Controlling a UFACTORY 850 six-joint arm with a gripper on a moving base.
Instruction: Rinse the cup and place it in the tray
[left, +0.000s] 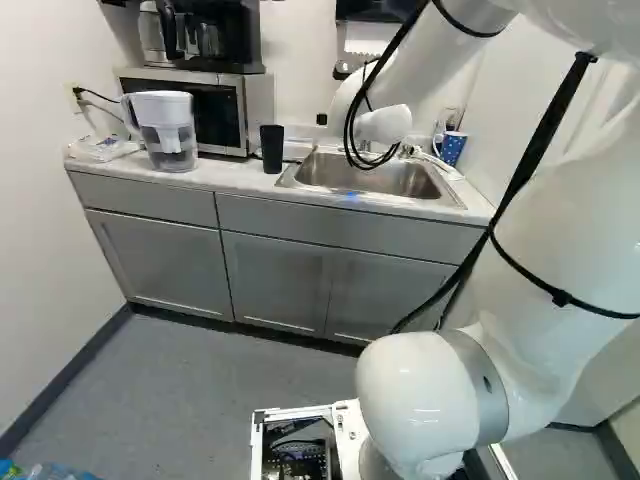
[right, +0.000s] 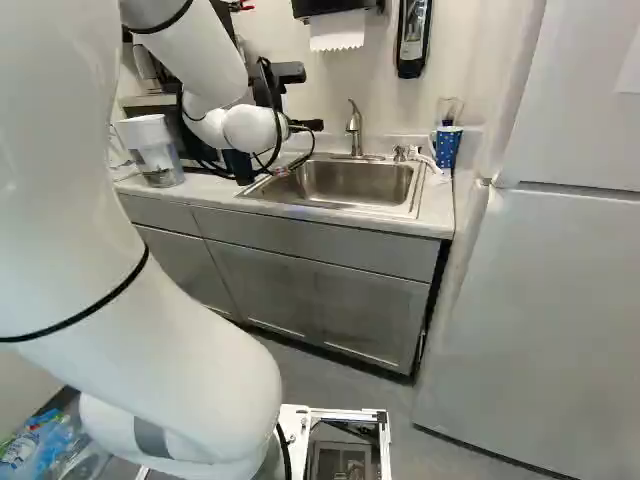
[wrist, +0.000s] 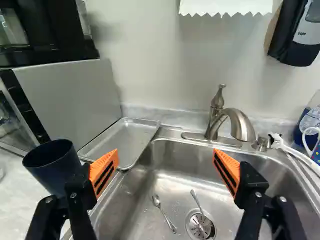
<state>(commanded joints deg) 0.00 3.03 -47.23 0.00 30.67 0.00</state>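
The claw (right: 305, 125) hangs released by the sink (wrist: 172, 182), fingers (wrist: 104, 172) spread wide. The dark cup (wrist: 52, 162) stands on the counter (wrist: 17, 185) outside one finger, near the metal tray (wrist: 124, 139).

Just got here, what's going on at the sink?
The robot's hand is open and facing the sink, gripping nothing. The cup stands on the counter, off to one side of the hand. The tray lies empty beside the sink. No water runs from the faucet, and two utensils lie in the sink.
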